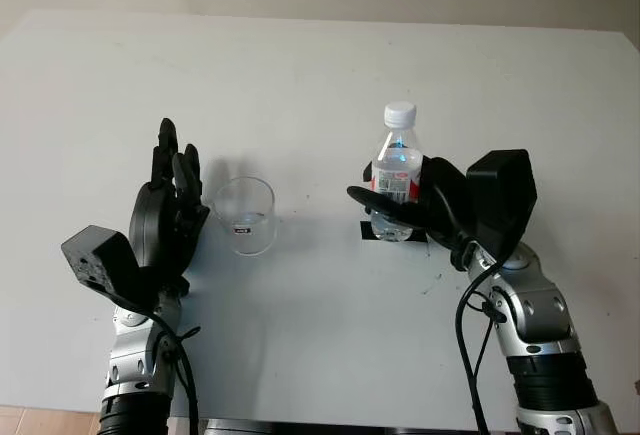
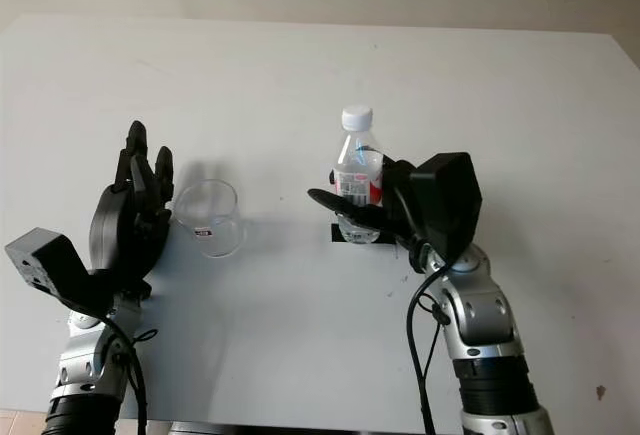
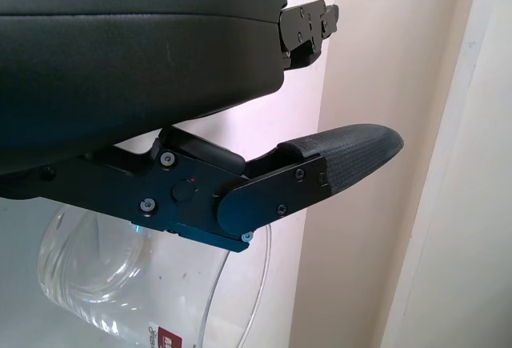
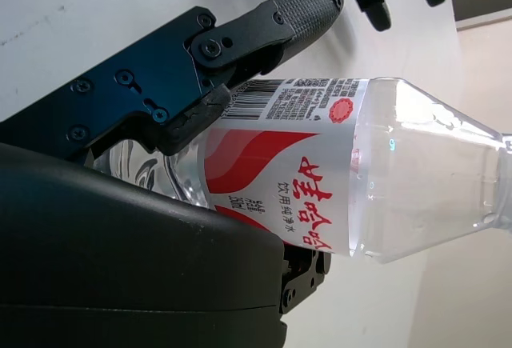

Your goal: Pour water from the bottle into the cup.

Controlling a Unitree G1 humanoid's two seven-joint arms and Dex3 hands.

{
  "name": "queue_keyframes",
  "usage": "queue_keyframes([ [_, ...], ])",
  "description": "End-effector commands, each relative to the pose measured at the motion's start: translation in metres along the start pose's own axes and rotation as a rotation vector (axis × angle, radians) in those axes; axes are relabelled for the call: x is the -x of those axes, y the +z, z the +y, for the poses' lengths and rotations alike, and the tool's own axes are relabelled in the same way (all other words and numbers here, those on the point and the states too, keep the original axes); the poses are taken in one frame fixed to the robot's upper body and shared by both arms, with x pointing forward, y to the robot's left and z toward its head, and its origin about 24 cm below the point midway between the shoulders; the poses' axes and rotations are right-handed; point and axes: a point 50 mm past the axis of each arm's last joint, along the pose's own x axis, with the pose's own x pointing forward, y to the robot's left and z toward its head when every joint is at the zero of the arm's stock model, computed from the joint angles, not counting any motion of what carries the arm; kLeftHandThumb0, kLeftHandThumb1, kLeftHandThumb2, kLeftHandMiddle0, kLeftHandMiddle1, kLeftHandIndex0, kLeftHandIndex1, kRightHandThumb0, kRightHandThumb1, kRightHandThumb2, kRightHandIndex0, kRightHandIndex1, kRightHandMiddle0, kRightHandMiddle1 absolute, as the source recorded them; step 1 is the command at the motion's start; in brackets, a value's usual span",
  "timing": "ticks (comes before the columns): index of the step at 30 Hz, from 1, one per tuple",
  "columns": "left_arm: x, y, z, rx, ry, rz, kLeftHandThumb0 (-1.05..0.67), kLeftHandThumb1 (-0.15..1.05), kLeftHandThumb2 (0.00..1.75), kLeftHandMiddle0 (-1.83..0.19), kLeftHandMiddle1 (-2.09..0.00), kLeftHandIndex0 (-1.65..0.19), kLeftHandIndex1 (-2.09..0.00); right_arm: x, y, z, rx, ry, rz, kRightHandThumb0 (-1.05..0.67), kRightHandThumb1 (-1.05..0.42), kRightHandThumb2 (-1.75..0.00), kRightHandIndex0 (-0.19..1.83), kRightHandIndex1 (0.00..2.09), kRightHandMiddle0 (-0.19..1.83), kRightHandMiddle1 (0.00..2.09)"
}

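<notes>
Bottle (image 1: 397, 175), capped and upright at centre right, sat gripped by the right hand (image 1: 425, 210); the left hand (image 1: 168, 217), open, stood beside the empty cup (image 1: 245, 215). Pouring remained undone.

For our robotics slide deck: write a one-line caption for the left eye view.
Right robot hand grips a capped water bottle upright on the white table; left robot hand, open, waits beside the clear cup.
</notes>
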Motion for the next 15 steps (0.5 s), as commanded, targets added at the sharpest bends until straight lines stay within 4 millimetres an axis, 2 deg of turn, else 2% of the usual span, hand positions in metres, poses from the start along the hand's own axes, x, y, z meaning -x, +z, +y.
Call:
queue_keyframes([
  [1,0.001,0.002,0.003,-0.01,-0.003,-0.002,-0.79,1.05,0.75,0.12,-0.05,0.17,-0.05,0.0,-0.002,-0.001,0.034,-0.008,-0.04,-0.37,-1.05,-0.23,1.03,2.09,0.52,2.09],
  [15,0.0,0.003,0.005,-0.011,-0.003,-0.005,-0.79,1.05,0.74,0.1,-0.06,0.15,-0.06,-0.003,-0.012,-0.001,0.042,-0.02,-0.121,-0.39,-1.05,-0.24,1.06,2.09,0.54,2.09],
])
